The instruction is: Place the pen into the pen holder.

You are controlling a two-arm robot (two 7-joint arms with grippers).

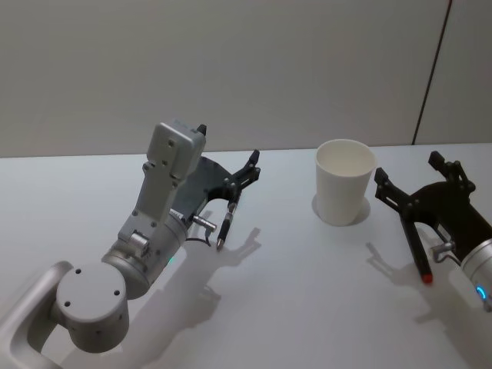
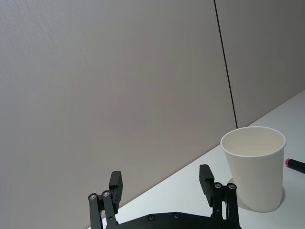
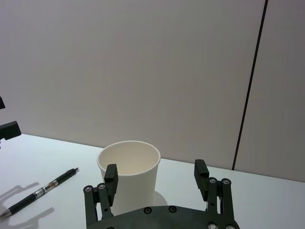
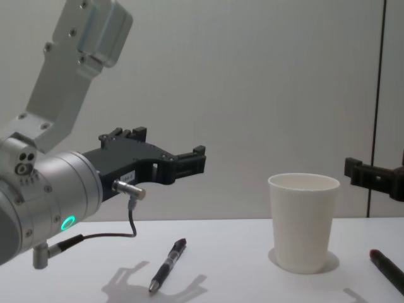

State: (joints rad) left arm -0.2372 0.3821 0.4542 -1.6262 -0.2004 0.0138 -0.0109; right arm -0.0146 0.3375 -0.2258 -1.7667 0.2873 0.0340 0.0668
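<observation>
The left pincer hangs above the table, its fingers spread wide and gripping nothing. Straight below its fingertips the black pen lies flat on the table, clear of the pincer, its silver point turned toward the robot. In the chest view this pincer reaches out level over the pen, with open air between the two.

Off to this pincer's right stands the pen holder, a white paper cup with a rolled rim, upright on the table with its mouth up. It sits between the two pincers, nearer the right one, and touches neither.

The right pincer likewise hovers above the table, opened wide and empty, aimed toward the cup. From its wrist view the cup stands just ahead of the spread fingers and apart from them. The black pen lies farther off, on the left pincer's side. Beneath the right pincer the red-ended pen, dark along its body, lies flat on the table, apart from the cup.

Both pens lie on the table outside the cup. Beyond the pincers and the table's far edge rises a pale wall, crossed by a dark vertical seam past the right pincer.
</observation>
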